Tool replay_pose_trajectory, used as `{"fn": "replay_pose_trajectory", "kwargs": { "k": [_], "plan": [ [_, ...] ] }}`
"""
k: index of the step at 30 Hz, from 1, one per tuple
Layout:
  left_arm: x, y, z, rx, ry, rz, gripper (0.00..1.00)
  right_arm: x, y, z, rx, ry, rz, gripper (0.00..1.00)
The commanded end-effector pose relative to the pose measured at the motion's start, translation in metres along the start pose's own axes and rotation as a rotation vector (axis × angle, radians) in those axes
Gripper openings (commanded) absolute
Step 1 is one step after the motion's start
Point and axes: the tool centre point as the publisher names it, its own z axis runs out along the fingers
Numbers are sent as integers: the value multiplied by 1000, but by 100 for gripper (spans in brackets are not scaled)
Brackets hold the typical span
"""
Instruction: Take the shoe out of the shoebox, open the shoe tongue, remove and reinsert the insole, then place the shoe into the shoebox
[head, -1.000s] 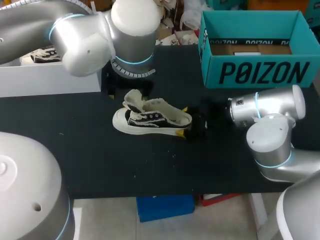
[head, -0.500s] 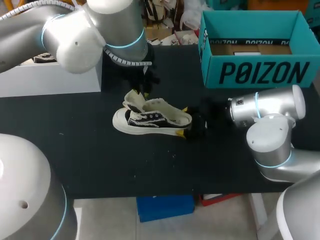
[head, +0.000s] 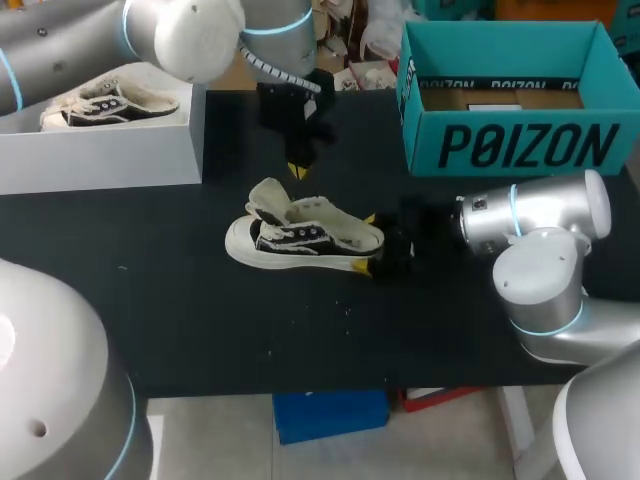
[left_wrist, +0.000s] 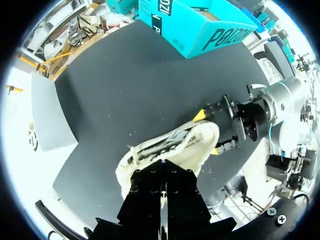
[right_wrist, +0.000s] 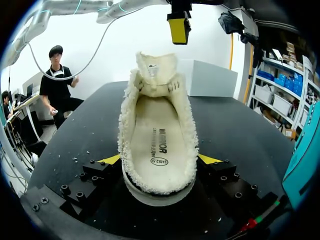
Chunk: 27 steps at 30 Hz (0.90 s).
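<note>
Right wrist view: the right jaws are clenched on the heel of the shoe (right_wrist: 156, 186), one yellow tip at each side. The shoe stands on the black surface (head: 200, 320), outside the teal shoebox (head: 520, 145) and apart from it. Its tongue (right_wrist: 156, 75) is pulled up and the insole (right_wrist: 158, 137) lies inside. So taking out and opening seem done. Whether the insole was already removed I cannot tell, and the return to the box is left. The left jaws, pressed together and empty, have lifted away from the tongue since a second ago; the shoe has not moved.
</note>
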Motion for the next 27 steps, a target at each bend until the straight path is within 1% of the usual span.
{"fn": "replay_pose_trajectory", "kwargs": {
  "k": [1,5,6,7,8,9,10,11,12,13,14,15,16,17,18,19,27],
  "plan": [
    [1,-8,0,-90,-2,2,0,-1,-1,1,2,-1,1,0],
    [1,-8,0,-90,-2,2,0,-1,-1,1,2,-1,1,0],
    [3,-10,1,-51,-4,95,0,-1,-1,1,2,-1,1,0],
    [6,-11,1,-19,63,223,0,-1,-1,1,2,-1,1,0],
    [7,-12,1,13,109,300,0,-1,-1,1,2,-1,1,0],
    [9,-12,1,25,89,361,0,-1,-1,1,2,-1,1,0],
    [11,-12,0,51,127,457,0,-1,-1,1,2,-1,1,0],
    [13,-11,-2,83,172,509,0,-1,-1,1,2,-1,1,0],
    [15,-11,-3,106,190,597,0,-1,-1,1,2,-1,1,0],
    [18,-9,-5,107,252,719,0,-1,-1,1,2,-1,1,0],
    [19,-9,-5,86,272,783,0,-1,-1,1,2,-1,1,0],
    [22,-8,-4,35,315,884,0,-1,-1,1,2,-1,1,0],
    [22,-8,-4,35,315,884,0,-1,-1,1,2,-1,1,0],
    [22,-8,-4,35,315,884,20,-1,-1,1,2,-1,1,0],
    [22,-8,-4,35,315,884,22,-1,-1,1,2,-1,1,0],
    [22,-8,-4,35,315,884,0,-1,-1,1,2,-1,1,0],
    [22,-8,-4,35,315,884,0,-1,-1,1,2,-1,1,0]
  ]
}}
